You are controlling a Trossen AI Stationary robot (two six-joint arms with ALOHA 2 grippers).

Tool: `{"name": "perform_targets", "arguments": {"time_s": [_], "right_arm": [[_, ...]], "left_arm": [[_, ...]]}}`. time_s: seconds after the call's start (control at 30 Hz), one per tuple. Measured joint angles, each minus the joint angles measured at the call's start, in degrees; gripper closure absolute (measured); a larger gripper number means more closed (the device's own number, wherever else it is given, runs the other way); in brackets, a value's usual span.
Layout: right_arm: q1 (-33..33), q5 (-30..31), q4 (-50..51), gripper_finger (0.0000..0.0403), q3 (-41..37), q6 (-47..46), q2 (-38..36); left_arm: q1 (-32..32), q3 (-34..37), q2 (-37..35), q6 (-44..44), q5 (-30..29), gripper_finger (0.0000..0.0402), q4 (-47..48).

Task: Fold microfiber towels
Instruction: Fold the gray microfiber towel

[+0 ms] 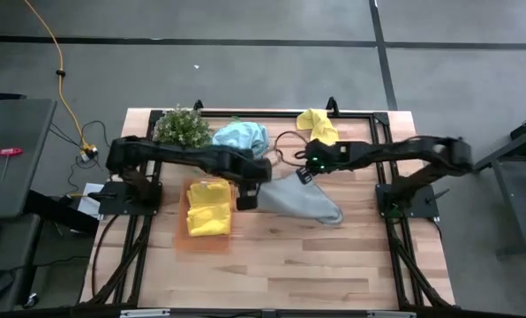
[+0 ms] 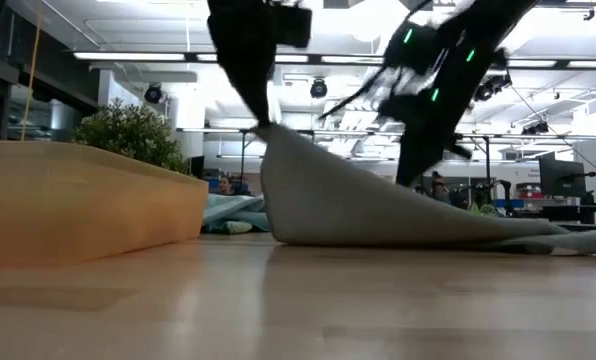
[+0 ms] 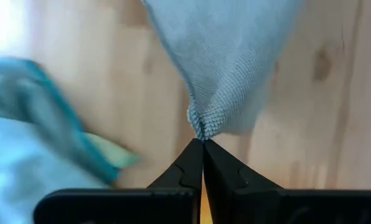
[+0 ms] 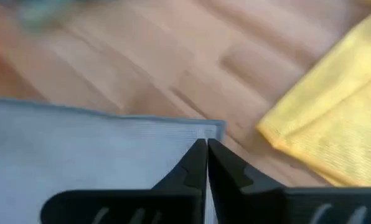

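The fingers of the left gripper [image 3: 202, 144] are pressed together on a bunched corner of the grey towel [image 1: 305, 200], and the fingers of the right gripper [image 4: 206, 144] are pinched on another corner of the same cloth. In the low view the left gripper [image 2: 266, 118] holds its corner raised off the worktop [image 1: 334, 265], so the grey towel [image 2: 378, 210] rises to a peak there and slopes down to lie flat at its far end. From above, that towel sits near the middle of the worktop, between the two grippers, with the left gripper [image 1: 246, 200] at its left edge and the right gripper [image 1: 304, 175] at its upper edge.

The flat orange tray [image 1: 203, 240] lies just left of the grey towel and carries a folded yellow towel [image 1: 208, 208]. In the low view the tray wall [image 2: 78, 205] fills the left foreground and hides what lies behind it.

Toward the back of the worktop, a crumpled light blue towel [image 1: 240, 137] lies beside a small bushy green plant [image 1: 181, 127]. A second yellow towel [image 1: 319, 125], loosely heaped, lies at the back right near the right arm; the right wrist view shows it [image 4: 335, 134] close beside the grey towel's corner [image 4: 111, 149] but apart from it.
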State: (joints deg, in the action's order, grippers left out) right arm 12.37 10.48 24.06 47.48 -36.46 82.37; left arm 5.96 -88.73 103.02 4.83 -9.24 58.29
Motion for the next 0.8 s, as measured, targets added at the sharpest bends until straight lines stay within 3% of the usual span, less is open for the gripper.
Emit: {"name": "perform_targets", "arguments": {"time_s": [0.27, 0.4, 0.63, 0.8], "right_arm": [[-5.4, 5.7, 5.0, 0.0402, 0.0, -7.6, -18.5], [-5.8, 4.9, 5.2, 0.0402, 0.0, -10.8, -22.5], [-5.5, 2.8, 4.7, 0.0394, 0.0, -11.6, -19.7], [-4.4, -1.7, 1.5, 0.0337, 0.0, -10.1, -10.5]], "left_arm": [[6.6, 0.0, -7.5, -0.6, -0.1, 0.0401, -1.4], [7.9, 0.0, -8.2, -0.6, 2.3, 0.0401, -2.0], [5.3, 0.0, -5.4, 0.7, 4.1, 0.0401, -2.1], [0.6, 0.0, -2.4, 3.9, 4.3, 0.0401, -3.4]]}}
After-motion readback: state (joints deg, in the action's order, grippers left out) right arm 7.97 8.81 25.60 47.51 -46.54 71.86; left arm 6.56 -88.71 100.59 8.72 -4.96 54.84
